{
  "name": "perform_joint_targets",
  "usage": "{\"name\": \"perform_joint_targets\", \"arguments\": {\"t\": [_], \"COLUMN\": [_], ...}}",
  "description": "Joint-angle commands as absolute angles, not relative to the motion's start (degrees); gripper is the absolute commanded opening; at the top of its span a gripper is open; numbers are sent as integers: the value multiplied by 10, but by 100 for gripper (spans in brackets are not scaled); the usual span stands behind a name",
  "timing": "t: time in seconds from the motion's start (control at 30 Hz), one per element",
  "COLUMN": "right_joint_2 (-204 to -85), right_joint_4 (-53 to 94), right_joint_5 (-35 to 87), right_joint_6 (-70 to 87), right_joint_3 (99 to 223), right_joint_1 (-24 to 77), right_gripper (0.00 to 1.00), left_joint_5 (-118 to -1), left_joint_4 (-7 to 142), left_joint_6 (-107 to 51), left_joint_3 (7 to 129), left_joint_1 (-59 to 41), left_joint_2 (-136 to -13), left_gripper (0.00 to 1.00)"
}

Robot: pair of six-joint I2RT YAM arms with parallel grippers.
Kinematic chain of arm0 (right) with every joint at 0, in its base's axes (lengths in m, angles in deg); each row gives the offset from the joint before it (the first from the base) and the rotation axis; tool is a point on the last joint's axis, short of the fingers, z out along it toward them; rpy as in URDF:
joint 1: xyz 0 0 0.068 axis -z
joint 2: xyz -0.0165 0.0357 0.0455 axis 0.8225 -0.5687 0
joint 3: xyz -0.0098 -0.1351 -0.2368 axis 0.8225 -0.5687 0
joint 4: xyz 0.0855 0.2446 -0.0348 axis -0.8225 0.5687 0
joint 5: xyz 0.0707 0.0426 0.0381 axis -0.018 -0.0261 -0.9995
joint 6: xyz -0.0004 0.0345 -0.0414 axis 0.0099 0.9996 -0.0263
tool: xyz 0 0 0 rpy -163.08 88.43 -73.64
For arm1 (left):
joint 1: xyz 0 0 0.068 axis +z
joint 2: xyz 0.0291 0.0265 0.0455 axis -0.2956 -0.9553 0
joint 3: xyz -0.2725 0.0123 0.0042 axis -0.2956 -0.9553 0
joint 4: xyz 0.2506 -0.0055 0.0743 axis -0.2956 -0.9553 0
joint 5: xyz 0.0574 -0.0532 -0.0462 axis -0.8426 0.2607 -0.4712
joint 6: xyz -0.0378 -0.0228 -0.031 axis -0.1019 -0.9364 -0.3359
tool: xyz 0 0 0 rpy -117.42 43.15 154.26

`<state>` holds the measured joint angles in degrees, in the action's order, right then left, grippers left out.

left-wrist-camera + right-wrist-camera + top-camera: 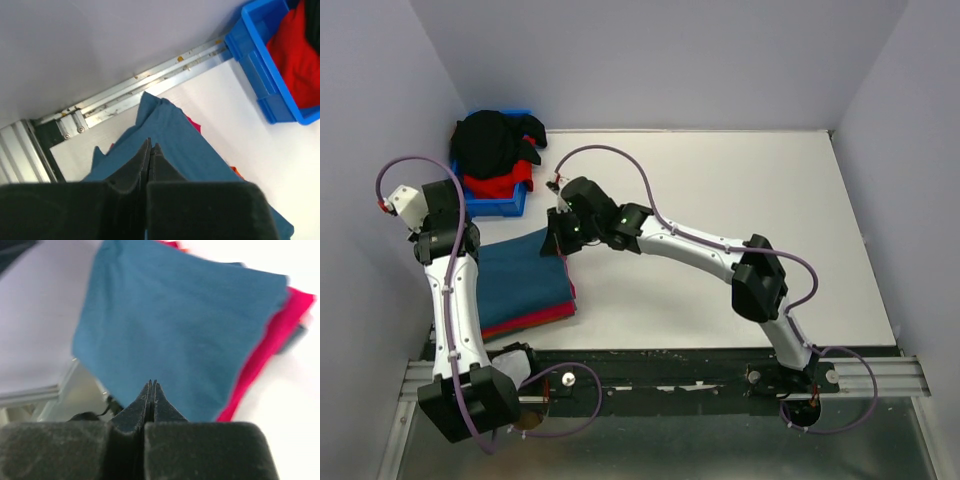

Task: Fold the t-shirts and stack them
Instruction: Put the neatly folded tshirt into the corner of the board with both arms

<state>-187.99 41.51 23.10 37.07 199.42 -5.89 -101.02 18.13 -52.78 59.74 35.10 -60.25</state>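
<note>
From above, we see the teal shirt (520, 275) folded flat on top of a crimson shirt (552, 312). It lies just on the near side of the right gripper (561, 243), whose tips sit at the shirt's far right corner. The fold looks close to square, its edges a little skewed to the table (720, 200) edge. The left arm hides its left side, so we cannot tell a long axis. Beyond that gripper, to its left, stands the bin (512, 208), heaped with a black shirt (488, 142) over a red shirt (498, 185).

In the left wrist view, the left gripper (150, 147) is clenched, fingers pressed together. No cloth is caught. The teal shirt lies under and ahead of the tips, one corner pointing at a rail (150, 82). Ahead to the right, the bin holds the red shirt.

In the right wrist view, the right gripper is clenched on nothing. The teal shirt spreads ahead of its tips, with the crimson shirt peeking out along its right edge.
</note>
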Motion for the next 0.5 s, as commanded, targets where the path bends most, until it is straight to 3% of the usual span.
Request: {"name": "perform_joint_targets", "arguments": {"t": [0.0,0.47], "right_joint_2": [-1884,-1968], "right_joint_4": [316,156], "right_joint_5": [69,-22], "right_joint_6": [394,520], "right_joint_3": [1971,1887], "right_joint_1": [-71,-89], "right_gripper": [1,1], "left_joint_5": [-939,-945], "left_joint_4": [188,237], "left_joint_6": [-554,-556], "left_joint_3": [564,531], "left_joint_1": [356,380], "left_joint_2": [-632,-726], "left_gripper": [0,0]}}
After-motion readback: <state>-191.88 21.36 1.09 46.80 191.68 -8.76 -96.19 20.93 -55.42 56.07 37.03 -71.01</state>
